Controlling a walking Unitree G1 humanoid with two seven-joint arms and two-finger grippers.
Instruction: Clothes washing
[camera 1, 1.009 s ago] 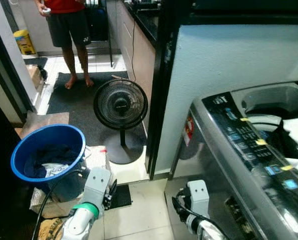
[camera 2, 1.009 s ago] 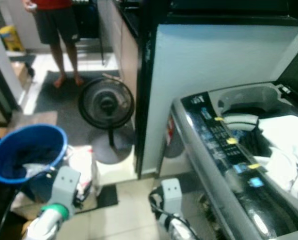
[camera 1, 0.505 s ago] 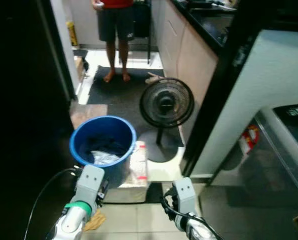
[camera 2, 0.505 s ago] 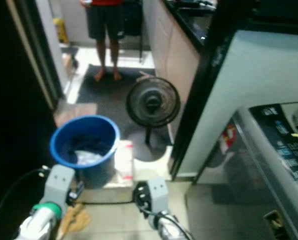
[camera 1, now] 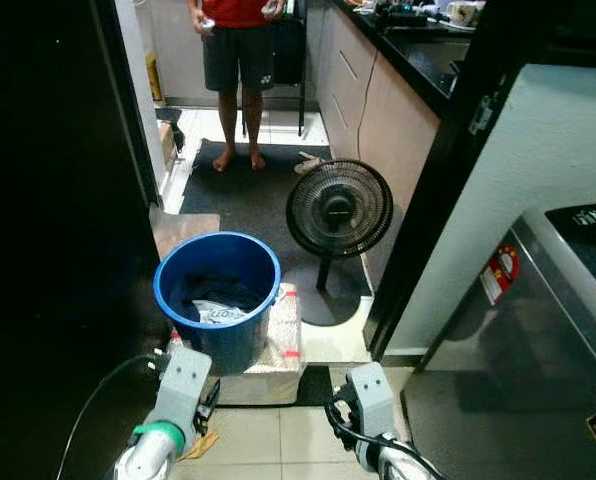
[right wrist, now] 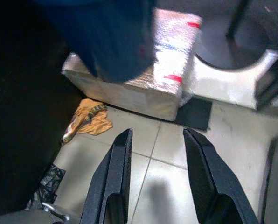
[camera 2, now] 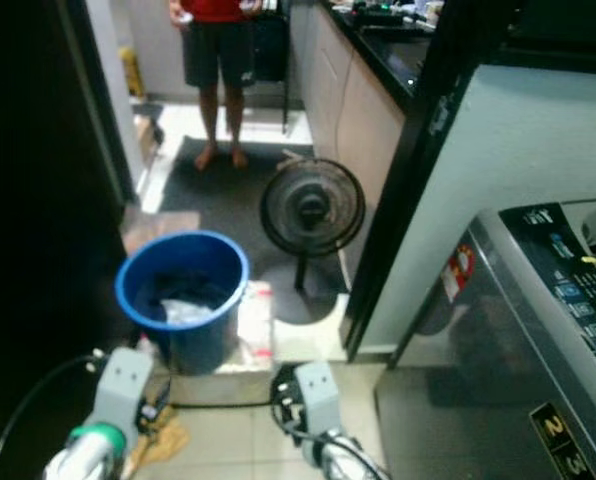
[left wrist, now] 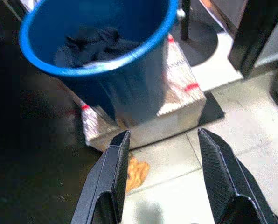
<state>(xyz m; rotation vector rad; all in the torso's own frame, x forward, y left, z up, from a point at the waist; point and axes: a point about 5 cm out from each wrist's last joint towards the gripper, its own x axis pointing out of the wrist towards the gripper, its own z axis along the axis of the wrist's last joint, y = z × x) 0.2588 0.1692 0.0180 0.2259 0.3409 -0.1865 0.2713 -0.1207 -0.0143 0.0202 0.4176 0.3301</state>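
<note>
Since half a second ago the head camera has swung slightly to the robot's left, so less of the washing machine (camera 1: 578,290) shows at about 4 o'clock, and the blue bucket (camera 1: 218,290) sits nearer the middle of the view; the things themselves have not shifted. The bucket stands on a silver foil-wrapped box (camera 1: 278,345) on the tiled floor (camera 1: 308,445), and inside it lie dark clothes (camera 1: 218,295) with a pale printed piece on top. At 2 o'clock from the bucket, a black pedestal fan (camera 1: 339,208) stands on its round base, and farther back a person (camera 1: 238,60) in dark shorts stands barefoot on a dark mat (camera 1: 238,185). A dark kitchen counter (camera 1: 403,55) runs along at 1 o'clock. The left gripper (left wrist: 162,179) hangs low at 7 o'clock over the floor tiles, jaws spread and holding nothing, pointing toward the box and bucket. The right gripper (right wrist: 155,175) hangs low at 6 o'clock, jaws likewise spread and empty above the tiles. A crumpled yellow-orange rag (right wrist: 88,119) lies on the floor just beside the box's corner.
</note>
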